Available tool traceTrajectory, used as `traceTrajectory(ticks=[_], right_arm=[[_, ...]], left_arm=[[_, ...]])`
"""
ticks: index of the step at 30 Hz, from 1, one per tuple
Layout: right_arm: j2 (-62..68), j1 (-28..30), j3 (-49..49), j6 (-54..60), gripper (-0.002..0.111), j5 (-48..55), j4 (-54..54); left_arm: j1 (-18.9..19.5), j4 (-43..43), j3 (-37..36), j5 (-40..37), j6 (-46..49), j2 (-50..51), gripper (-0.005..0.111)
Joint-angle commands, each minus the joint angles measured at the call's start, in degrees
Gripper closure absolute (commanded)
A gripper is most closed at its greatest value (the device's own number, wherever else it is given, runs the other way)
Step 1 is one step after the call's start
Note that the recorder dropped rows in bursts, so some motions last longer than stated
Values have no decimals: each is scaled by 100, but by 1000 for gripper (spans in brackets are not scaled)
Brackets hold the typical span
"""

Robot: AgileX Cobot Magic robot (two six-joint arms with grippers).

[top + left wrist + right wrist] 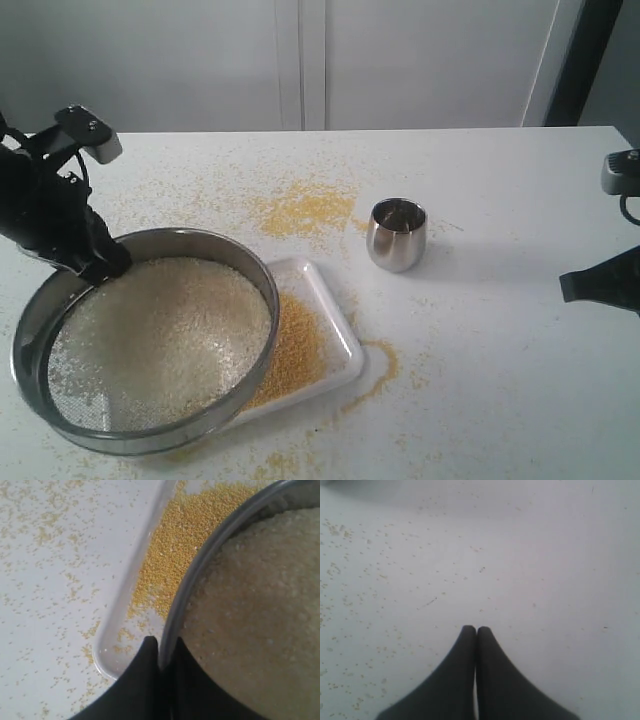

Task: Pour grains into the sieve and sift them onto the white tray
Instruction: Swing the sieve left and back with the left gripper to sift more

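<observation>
The left pincer (161, 652) grips the round steel mesh sieve (210, 545) by its rim. Overhanging the flat white tray (131, 587) beneath, it could drop golden grains (190, 540) onto the tabletop (50, 580).

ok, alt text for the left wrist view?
The left gripper is shut on the steel rim of the sieve, which holds pale grains. Beneath it, golden grains lie on the white tray, with more scattered over the table.

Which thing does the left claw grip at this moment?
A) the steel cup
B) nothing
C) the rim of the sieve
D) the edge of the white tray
C: the left claw is shut on the rim of the sieve, while the steel cup stands alone.
</observation>
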State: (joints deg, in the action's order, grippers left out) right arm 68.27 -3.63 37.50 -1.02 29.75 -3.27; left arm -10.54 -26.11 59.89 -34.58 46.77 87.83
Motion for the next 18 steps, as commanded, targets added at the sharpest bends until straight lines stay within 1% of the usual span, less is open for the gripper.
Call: traceTrajectory(ticks=[1,2,3,6,7,8,9,10,11,12,13,14,15,16,17,18], right_arm=[[-20,26,-30,-31,108,-35,-10],[-20,26,-30,-31,108,-35,-10],[-20,26,-30,-31,108,-35,-10],[-20,26,-30,-31,108,-35,-10],[-20,26,-30,-31,108,-35,-10],[-20,26,-30,-31,108,-35,-10],[-20,26,-30,-31,108,-35,-10],[-20,26,-30,-31,108,-35,-10],[-20,26,-30,-31,108,-35,-10],[-20,26,-30,-31,108,-35,-10],[-20,26,-30,-31,108,-35,-10],[-20,26,-30,-31,108,-35,-10],[-20,26,-30,-31,108,-35,-10],[-20,26,-30,-31,108,-35,-10],[-20,26,-30,-31,108,-35,-10],[-20,26,-30,-31,108,-35,-10]], left_arm=[[-25,-298,8,474,-2261,-43,107],[-87,-298,18,396,-2177,-43,107],[-180,-298,18,229,-1782,-56,107],[-371,-283,18,-421,-118,-45,107],[-385,-145,18,-407,72,-45,107],[-353,54,7,-177,-228,-45,107],[-266,345,7,221,-1062,-45,107],[-166,607,7,543,-2107,-45,107],[-99,720,18,667,-2977,-45,107],[-72,719,18,657,-3258,-56,107],[-114,590,28,530,-2967,-70,107],[-348,210,17,78,-1539,-113,107],[-475,115,16,-108,-712,-123,107],[-556,132,16,27,-444,-109,107],[-507,223,16,354,-892,-86,107],[-320,425,16,864,-2162,-24,107]])
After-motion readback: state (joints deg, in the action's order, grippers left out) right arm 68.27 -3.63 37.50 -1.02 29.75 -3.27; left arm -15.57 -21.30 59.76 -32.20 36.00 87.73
